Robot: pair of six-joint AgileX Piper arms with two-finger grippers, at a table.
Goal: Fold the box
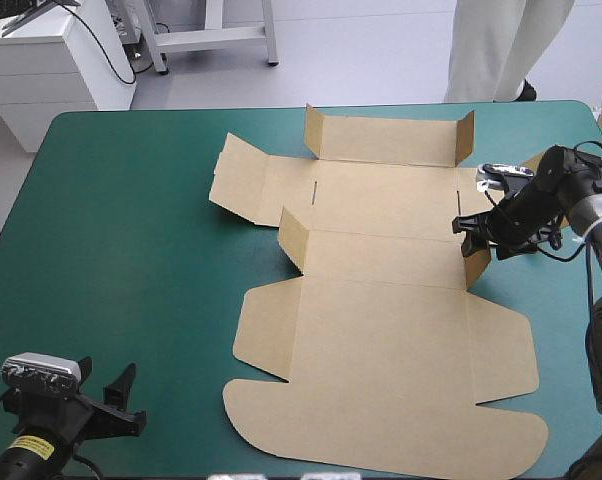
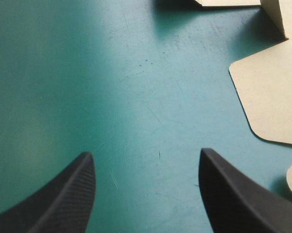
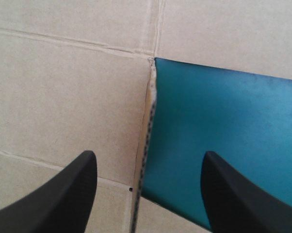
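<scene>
Brown box (image 1: 381, 330) lies mostly flat. Our right gripper (image 1: 471, 236) straddles its raised flap (image 1: 477, 267), spread wide, gripping nothing. Our left gripper (image 1: 128, 402) gapes empty.

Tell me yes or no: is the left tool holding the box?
No: in the left wrist view the left tool stands open over bare teal-green cover, the box lying apart, off to one side.
</scene>
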